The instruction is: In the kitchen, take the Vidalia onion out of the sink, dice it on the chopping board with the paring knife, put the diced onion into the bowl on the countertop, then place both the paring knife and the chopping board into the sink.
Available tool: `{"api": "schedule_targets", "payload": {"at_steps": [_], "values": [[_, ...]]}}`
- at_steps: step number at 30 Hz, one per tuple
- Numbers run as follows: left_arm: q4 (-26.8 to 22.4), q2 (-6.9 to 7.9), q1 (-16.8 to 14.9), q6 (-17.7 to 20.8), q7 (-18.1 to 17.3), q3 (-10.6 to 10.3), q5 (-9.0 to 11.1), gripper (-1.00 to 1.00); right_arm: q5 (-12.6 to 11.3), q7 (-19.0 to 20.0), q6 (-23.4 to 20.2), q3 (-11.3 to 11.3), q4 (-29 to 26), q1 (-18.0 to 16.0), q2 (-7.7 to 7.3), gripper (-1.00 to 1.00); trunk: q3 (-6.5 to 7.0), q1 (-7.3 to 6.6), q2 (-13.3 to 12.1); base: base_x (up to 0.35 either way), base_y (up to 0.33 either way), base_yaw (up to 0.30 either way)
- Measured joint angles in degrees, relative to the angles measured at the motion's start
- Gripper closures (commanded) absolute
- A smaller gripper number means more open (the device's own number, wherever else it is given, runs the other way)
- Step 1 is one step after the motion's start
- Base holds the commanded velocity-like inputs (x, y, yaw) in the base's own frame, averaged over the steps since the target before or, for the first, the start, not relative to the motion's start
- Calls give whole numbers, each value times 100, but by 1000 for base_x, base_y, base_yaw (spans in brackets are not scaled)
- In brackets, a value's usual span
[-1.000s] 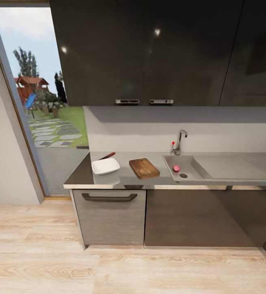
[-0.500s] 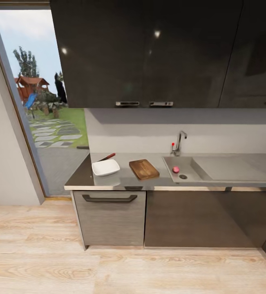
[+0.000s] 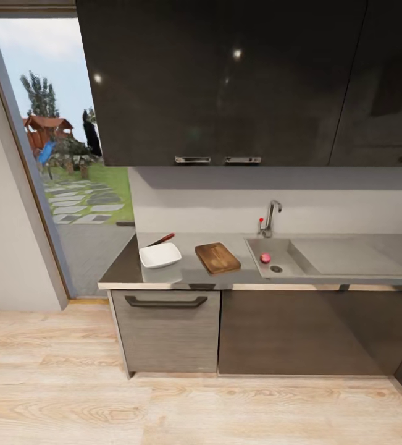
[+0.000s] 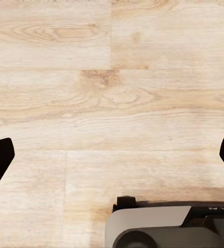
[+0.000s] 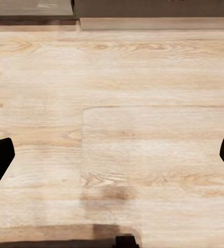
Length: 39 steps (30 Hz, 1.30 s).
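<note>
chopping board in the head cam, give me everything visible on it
The chopping board is a brown wooden rectangle with rounded corners and a darker rim. It lies flat on the grey countertop, turned at a slight angle to the front edge. Nothing rests on it. It sits between the white bowl and the sink, apart from both. Grain detail is too small to make out.

Daylight from window; glare spots on dark cabinets; render slightly soft, perhaps low-resolution.
</note>
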<state>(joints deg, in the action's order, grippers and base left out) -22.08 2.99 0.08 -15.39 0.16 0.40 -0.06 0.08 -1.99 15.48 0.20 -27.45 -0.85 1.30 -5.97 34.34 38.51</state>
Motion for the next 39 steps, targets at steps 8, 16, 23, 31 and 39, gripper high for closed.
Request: {"api": "schedule_targets", "payload": {"at_steps": [8,16,23,31,39], "values": [[-7,0,0,0,0,0,-1,-100,0,0,0,-2,0,1,0,-100,144,-176,-322,0,0,0],[-8,0,0,0,0,0,0,-100,0,0,0,-1,0,1,0,-100,288,-352,-643,0,0,0],[-8,0,0,-1,0,0,2,-100,0,0,0,2,0,1,0,-100,415,-506,-925,0,0,0],[-10,0,0,3,0,0,1,-100,0,0,0,3,-1,-1,0,-100,553,-682,-1242,0,0,0],[35,0,0,5,5,3,12,-100,5,-22,-1,-3,201,-1,-8,-100,693,-857,-1560,0,0,0]]}}
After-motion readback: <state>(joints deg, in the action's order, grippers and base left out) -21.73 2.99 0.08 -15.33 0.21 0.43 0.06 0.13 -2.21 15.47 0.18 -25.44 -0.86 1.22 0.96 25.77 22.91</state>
